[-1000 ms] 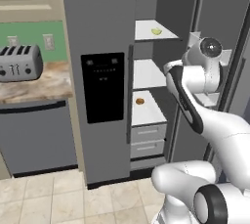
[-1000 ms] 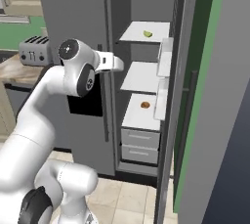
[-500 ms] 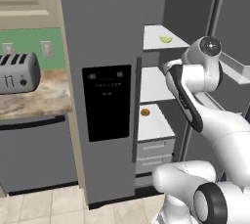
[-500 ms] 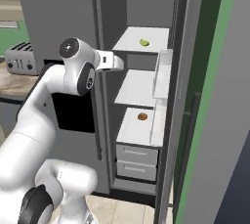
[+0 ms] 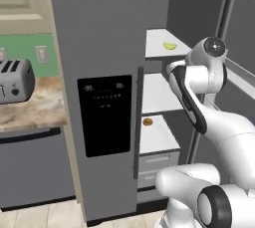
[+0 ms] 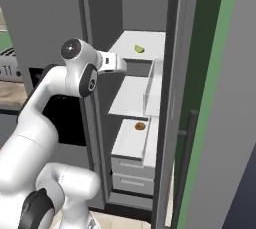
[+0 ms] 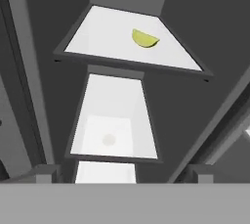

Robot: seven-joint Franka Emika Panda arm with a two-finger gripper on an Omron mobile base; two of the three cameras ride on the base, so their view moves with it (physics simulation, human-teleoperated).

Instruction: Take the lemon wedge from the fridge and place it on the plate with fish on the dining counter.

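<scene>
Tall grey double-door fridge (image 5: pixel 107 97) w/ right door open; tiny yellow-green lemon wedge (image 5: pixel 170 46) on top white shelf, small round brown food item (image 5: pixel 147 121) lower down. Silver toaster (image 5: pixel 15 80) far left.

A silver toaster (image 5: pixel 15 81) sits on a marbled countertop (image 5: pixel 31 108), well left of the gripper; a small round brown food item (image 5: pixel 147 121) lies below it.
</scene>
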